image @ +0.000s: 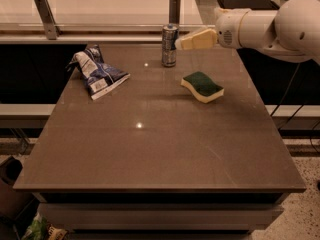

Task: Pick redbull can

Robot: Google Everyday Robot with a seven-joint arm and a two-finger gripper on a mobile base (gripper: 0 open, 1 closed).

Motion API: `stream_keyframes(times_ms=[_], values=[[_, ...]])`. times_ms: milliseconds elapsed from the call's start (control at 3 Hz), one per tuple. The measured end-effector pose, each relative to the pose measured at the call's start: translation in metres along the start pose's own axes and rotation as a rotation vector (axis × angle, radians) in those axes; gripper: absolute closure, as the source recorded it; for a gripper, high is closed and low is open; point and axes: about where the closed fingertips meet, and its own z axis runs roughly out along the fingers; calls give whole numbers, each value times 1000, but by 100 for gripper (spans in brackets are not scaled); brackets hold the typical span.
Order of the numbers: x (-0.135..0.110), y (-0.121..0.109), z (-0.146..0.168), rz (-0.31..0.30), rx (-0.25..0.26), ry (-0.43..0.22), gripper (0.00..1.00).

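Observation:
The redbull can stands upright near the far edge of the brown table, a little right of its middle. It is slim, silver and blue with a silver top. My gripper comes in from the right on a white arm and hovers above the table. Its cream tip is just to the right of the can's upper half, close to it; I cannot tell whether it touches.
A green-and-yellow sponge lies right of the can, nearer to me. A crumpled blue-and-white snack bag lies at the far left. A glass rail with two metal posts runs behind the table.

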Motion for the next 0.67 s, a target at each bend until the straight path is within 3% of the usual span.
stream_keyframes(times_ms=[667], values=[[0,-3,50,45,-13,-48,0]])
